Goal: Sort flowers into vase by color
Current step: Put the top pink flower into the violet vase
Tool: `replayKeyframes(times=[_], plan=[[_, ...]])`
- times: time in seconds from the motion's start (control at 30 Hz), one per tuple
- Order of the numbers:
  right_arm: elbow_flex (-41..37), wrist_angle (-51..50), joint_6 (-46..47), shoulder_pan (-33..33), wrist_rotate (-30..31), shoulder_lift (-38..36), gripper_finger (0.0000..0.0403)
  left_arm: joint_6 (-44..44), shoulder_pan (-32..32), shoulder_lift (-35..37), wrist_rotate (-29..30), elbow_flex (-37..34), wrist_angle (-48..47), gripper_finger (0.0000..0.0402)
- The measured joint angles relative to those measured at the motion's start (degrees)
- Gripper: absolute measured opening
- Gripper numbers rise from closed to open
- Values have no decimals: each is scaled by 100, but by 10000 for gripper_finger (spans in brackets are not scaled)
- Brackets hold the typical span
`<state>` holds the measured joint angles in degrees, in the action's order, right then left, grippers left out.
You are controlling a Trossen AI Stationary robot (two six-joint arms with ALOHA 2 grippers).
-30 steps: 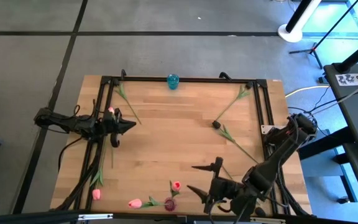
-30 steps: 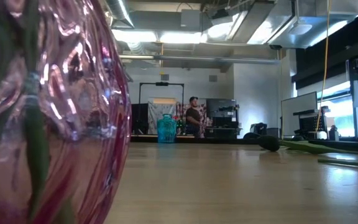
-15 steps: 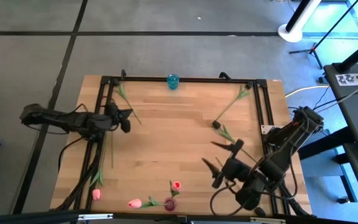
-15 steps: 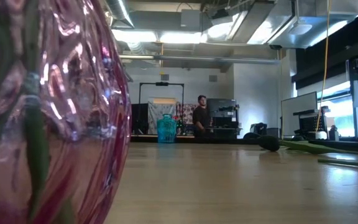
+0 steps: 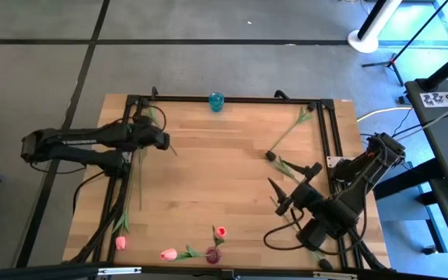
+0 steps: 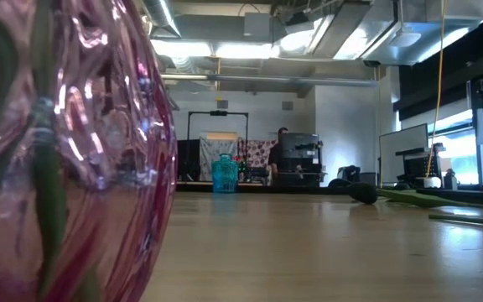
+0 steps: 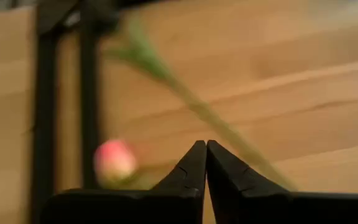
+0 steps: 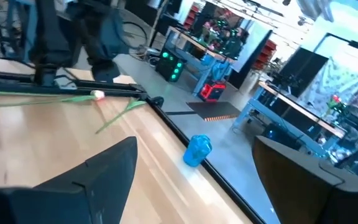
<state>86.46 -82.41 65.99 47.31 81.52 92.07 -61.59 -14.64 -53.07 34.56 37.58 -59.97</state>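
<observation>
Flowers lie scattered on the wooden table. A green stem (image 5: 152,117) runs slanting at the far left, with a pink head (image 7: 114,160) beside it. My left gripper (image 5: 165,143) hovers over that stem, shut and holding nothing (image 7: 205,149). A dark-headed flower (image 5: 271,155) lies at the far right, another stem (image 5: 286,167) just nearer. My right gripper (image 5: 292,187) stands wide open above the right side, with nothing between its fingers (image 8: 197,186). Pink-headed flowers (image 5: 168,253) lie on the table near the front edge, beside the pink vase (image 5: 213,254). A blue vase (image 5: 217,100) stands at the far edge.
A black frame (image 5: 232,99) borders the table. The pink vase (image 6: 57,151) fills the low view's left; the blue vase (image 6: 223,174) and the dark flower head (image 6: 361,193) show across the table. A person (image 6: 279,159) moves in the room behind. The table's middle is bare wood.
My right gripper has moved from the near edge toward the far right, turning as it went and staying open. My left arm has swung around, and its shut gripper has tipped downward over the stem at the far left. The flowers have not moved.
</observation>
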Motion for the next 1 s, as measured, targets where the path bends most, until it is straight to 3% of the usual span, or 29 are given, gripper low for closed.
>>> replayKeyframes(times=[0.2,0.37,0.63,0.87,1.0], plan=[[-116,-50,-21,296,-54,0,317,-516,-552,-247,-613,20,-1175,78],[-119,-40,-19,664,-268,0,317,-591,-827,-335,-886,16,-1082,121],[-119,81,160,1137,-422,0,317,-690,-1243,-1266,-1281,-426,-377,126],[-119,144,120,1153,-460,0,317,-486,-1747,-2176,-1299,-670,-89,124],[-119,135,-44,1120,-346,0,317,-382,-1797,-2308,-1303,-677,195,120]])
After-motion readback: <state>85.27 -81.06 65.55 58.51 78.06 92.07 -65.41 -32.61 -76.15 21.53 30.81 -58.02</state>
